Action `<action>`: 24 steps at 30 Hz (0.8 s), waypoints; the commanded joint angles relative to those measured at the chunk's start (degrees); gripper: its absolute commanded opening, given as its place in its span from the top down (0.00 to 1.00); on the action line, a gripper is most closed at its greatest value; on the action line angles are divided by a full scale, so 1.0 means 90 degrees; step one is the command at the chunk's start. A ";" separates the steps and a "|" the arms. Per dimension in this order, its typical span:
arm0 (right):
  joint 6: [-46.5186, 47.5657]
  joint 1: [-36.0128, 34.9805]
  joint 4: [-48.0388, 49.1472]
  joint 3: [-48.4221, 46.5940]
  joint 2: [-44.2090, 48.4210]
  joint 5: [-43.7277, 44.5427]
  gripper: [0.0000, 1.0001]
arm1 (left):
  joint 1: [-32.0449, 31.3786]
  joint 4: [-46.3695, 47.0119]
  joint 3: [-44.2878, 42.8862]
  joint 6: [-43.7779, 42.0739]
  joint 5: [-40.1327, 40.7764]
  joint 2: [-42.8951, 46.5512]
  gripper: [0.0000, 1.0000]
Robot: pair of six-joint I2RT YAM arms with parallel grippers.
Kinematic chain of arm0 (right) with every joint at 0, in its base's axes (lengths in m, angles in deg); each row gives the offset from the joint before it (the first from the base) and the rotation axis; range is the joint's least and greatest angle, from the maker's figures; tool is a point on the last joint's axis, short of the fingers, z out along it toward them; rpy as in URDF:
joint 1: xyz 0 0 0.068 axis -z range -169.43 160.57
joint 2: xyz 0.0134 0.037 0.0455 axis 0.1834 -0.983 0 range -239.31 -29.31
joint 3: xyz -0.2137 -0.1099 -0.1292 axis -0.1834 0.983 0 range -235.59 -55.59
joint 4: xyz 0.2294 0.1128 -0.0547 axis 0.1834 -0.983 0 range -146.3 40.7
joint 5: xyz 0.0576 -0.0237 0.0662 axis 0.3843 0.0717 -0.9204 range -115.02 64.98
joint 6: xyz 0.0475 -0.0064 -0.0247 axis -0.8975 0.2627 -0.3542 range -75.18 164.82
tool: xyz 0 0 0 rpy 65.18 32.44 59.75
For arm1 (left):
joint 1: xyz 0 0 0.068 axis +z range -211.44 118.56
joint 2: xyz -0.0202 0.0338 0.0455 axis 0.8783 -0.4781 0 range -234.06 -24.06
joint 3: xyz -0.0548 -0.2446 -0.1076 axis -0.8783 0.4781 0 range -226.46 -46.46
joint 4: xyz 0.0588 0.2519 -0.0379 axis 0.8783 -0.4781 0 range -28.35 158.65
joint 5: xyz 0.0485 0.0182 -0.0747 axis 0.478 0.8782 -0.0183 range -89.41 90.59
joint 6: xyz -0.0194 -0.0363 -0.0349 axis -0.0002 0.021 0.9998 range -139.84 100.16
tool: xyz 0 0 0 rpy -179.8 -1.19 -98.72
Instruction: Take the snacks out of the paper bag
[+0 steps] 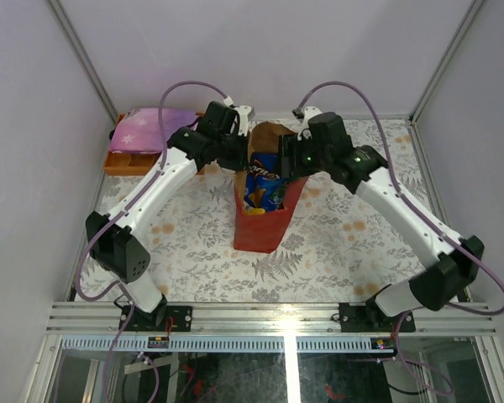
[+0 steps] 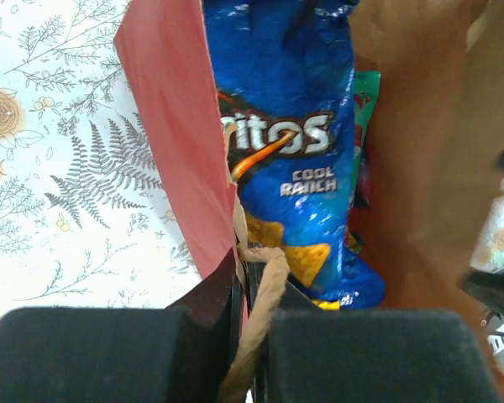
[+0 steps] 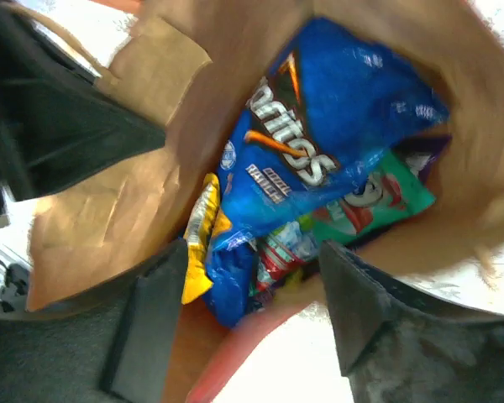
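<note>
The red paper bag (image 1: 265, 228) stands mid-table with its brown inside (image 3: 126, 201) showing. My left gripper (image 1: 239, 155) is shut on the bag's left rim and cord handle (image 2: 265, 294), pinching the red wall (image 2: 172, 126). Inside lies the blue Doritos bag (image 2: 294, 143) (image 3: 319, 126), with a green packet (image 3: 378, 197) and a small red-white packet (image 3: 277, 252) under it. A purple corner (image 3: 430, 151) peeks out beside the green one. My right gripper (image 3: 256, 315) hangs open over the bag's mouth (image 1: 287, 164), its fingers either side of the paper bag's right rim, holding nothing.
At the back left an orange compartment tray (image 1: 130, 161) carries a pink-purple starry pouch (image 1: 147, 128). Pale enclosure walls and metal posts close in the table on three sides. A leaf-patterned cloth (image 1: 202, 252) covers the tabletop.
</note>
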 commanded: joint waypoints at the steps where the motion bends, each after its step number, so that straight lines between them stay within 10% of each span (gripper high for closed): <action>1: 0.0499 -0.0085 -0.0150 -0.0335 0.0997 0.0566 0.11 | -0.0105 0.0317 0.0165 -0.0112 0.0190 0.0690 0.96; 11: 0.1657 -0.0075 -0.1109 -0.1093 0.1184 0.2474 0.01 | -0.0104 0.0132 0.0123 -0.0072 0.1052 0.0661 0.02; 24: 0.2123 0.0514 -0.1674 -0.1659 -0.0542 0.1665 0.08 | -0.0136 -0.0456 -0.1501 -0.0330 0.2160 -0.0479 0.00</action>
